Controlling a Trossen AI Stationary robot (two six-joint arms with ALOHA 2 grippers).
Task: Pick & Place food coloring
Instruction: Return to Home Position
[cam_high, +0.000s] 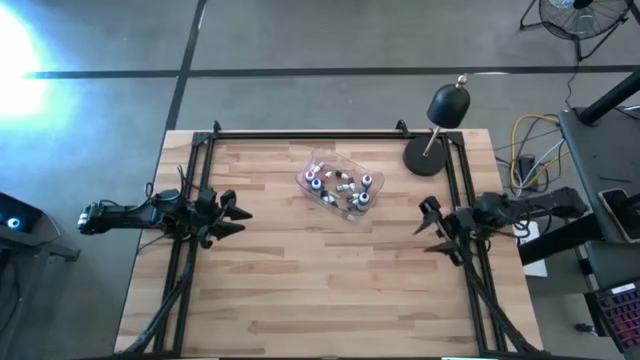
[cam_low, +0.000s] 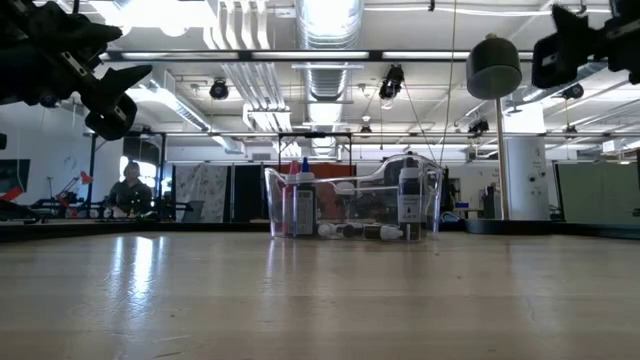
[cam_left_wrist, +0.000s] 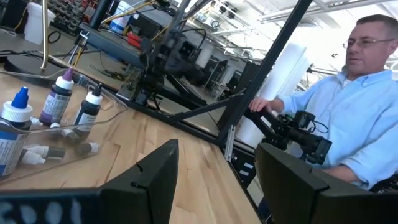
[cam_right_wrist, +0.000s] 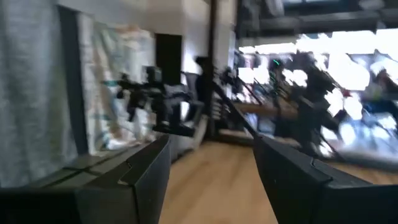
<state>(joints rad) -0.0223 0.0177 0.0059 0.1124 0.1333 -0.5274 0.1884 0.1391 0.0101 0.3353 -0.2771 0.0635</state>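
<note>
Several small food coloring bottles (cam_high: 345, 188) sit inside a clear rectangular plastic tray (cam_high: 318, 165) at the far middle of the table. Some stand upright, some lie on the tray floor; they also show in the low view (cam_low: 408, 200) and the left wrist view (cam_left_wrist: 57, 99). My left gripper (cam_high: 240, 213) is open and empty above the table's left side. My right gripper (cam_high: 424, 228) is open and empty above the table's right side. Both are held high, clear of the tray.
A black lamp with a round base (cam_high: 428, 157) and dark dome shade (cam_high: 449, 104) stands at the far right corner. A black metal frame (cam_high: 300, 133) runs along the table's far edge and sides. A person in a light blue shirt (cam_left_wrist: 348, 118) is beyond the table.
</note>
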